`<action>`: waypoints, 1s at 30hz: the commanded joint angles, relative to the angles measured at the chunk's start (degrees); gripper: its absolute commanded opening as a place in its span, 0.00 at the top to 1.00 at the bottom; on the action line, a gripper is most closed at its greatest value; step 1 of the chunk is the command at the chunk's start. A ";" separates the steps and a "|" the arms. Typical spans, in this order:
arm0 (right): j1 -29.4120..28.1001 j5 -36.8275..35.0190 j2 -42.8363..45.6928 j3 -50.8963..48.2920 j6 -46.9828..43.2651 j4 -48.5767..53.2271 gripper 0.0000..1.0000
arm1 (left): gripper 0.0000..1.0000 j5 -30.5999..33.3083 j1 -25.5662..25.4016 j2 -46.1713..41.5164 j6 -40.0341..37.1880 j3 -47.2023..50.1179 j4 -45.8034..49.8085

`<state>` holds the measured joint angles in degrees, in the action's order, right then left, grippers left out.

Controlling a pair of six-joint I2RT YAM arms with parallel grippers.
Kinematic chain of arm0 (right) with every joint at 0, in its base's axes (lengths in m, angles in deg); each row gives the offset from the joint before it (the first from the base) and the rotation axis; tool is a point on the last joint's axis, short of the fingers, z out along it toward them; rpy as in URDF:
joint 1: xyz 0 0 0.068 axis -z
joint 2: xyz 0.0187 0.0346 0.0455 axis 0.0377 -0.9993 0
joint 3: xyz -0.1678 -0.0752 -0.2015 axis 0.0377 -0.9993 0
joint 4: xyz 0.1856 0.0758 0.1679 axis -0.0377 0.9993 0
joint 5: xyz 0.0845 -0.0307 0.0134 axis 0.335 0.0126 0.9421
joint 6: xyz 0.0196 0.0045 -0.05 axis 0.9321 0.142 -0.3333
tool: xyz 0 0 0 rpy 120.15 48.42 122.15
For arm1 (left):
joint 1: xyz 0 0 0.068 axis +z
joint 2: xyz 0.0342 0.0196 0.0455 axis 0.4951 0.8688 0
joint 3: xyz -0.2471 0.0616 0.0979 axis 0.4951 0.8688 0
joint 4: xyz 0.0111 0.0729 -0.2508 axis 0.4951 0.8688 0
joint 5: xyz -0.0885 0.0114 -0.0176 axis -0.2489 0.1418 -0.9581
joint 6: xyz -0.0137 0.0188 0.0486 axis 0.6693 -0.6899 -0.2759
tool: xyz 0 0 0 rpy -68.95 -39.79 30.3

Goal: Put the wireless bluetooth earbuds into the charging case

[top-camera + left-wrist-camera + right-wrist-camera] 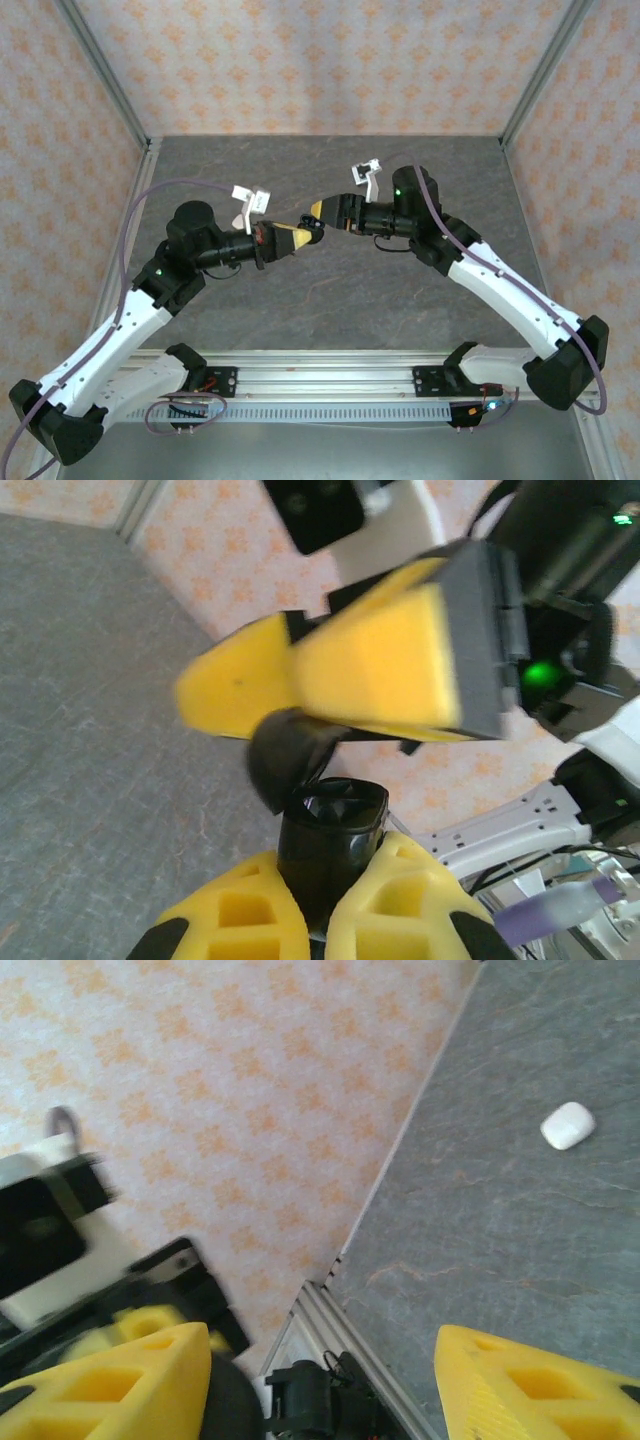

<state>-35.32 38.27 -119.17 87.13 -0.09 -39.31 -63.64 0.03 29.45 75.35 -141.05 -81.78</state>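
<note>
Left gripper (325, 885) clamped on the lower body of the black charging case (335, 825), bottom centre of the left wrist view, lid (285, 755) open. Right gripper (325, 1370) stands with fingers apart; it carries no earbud. Case judged light, rigid, glossy, slip-prone: hold low, clear of the lid.

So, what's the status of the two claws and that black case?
Left claw shut on small glossy black charging case, lid open. Right claw open, tip to tip with it. Small white rounded object apart on grey table, not in the way.
</note>
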 commanded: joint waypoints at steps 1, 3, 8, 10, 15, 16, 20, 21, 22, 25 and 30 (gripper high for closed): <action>-0.15 -0.89 -1.39 -2.19 0.77 1.90 0.41 | 1.00 -0.68 0.29 -1.56 -0.19 -5.12 -4.79; -0.19 -0.94 -1.61 -2.30 1.37 1.69 0.41 | 1.00 -0.68 0.26 -1.43 -0.71 -5.70 -4.05; 1.01 -1.63 -0.84 -2.54 4.32 1.80 0.41 | 1.00 1.44 0.87 -1.76 -4.43 -5.94 1.26; 2.13 -3.38 0.26 -2.65 6.78 2.69 0.41 | 1.00 2.82 1.20 -2.33 -6.15 -5.76 3.86; 4.51 -5.67 3.16 -1.86 9.88 3.59 0.41 | 1.00 6.18 1.50 -3.79 -11.48 -5.34 11.25; 4.60 -5.94 3.33 -1.41 9.74 3.90 0.40 | 1.00 6.97 1.45 -4.21 -12.45 -5.03 12.43; 4.73 -7.14 2.13 0.43 8.63 7.59 0.38 | 1.00 11.75 1.53 -6.97 -15.07 -3.05 15.82; 4.64 -7.51 1.91 1.05 8.18 9.54 0.38 | 1.00 12.89 1.61 -7.75 -15.52 -2.56 16.50; 4.66 -7.82 -0.14 1.81 7.79 12.08 0.38 | 1.00 13.91 1.58 -8.71 -16.14 -1.98 17.36; 4.25 -7.67 -3.98 3.97 6.41 16.53 0.37 | 1.00 16.90 1.55 -11.67 -16.85 -0.67 19.79; 1.25 -7.49 -11.82 8.03 1.58 20.40 0.35 | 1.00 20.50 1.52 -16.91 -17.10 2.09 23.45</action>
<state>-32.26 31.28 -127.89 92.31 5.44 -23.71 -47.19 1.23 14.85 59.99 -140.18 -61.67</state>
